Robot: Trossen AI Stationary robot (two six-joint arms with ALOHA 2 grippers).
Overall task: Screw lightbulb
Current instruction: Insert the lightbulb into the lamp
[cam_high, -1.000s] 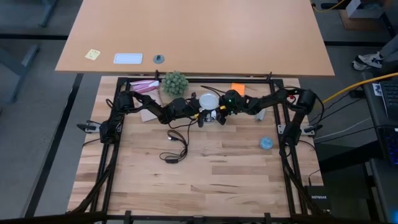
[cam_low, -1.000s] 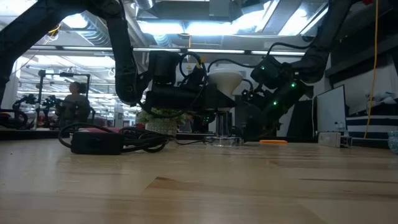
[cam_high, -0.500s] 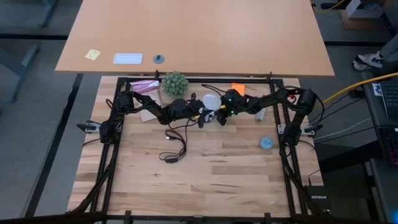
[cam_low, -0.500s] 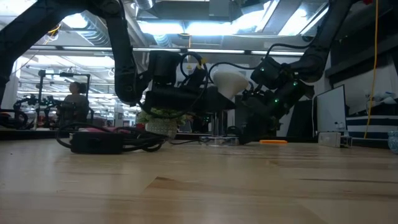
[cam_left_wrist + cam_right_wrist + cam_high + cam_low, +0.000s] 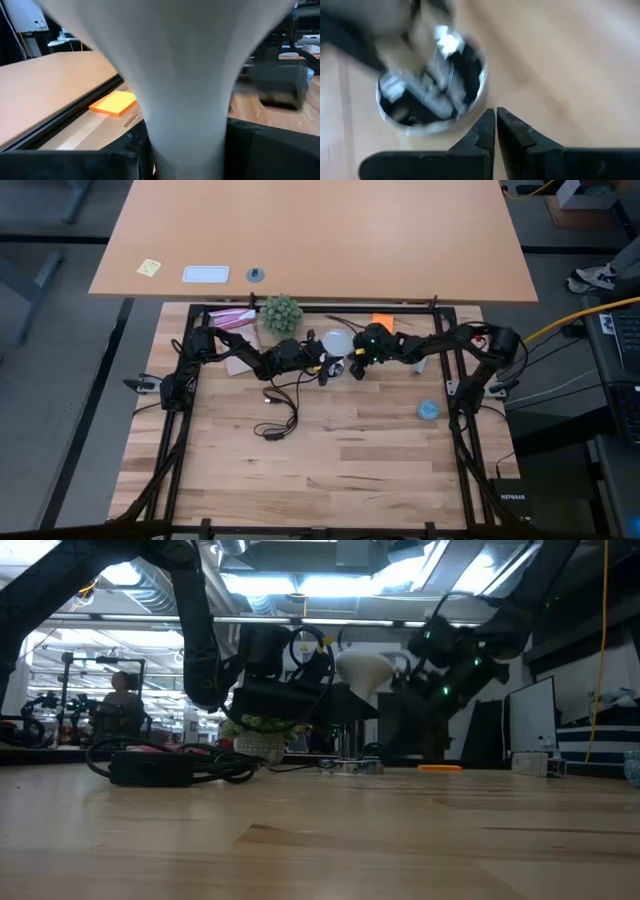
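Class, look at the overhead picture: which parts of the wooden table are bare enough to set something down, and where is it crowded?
Free: the near half of the table, below the black cord, and the stretch between the cord and the light-blue object. Crowded: the far edge, around the plant, lightbulb, orange pad and both tools.

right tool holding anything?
No. In the right wrist view the right tool is shut with nothing between its fingers, poised beside the silvery socket.
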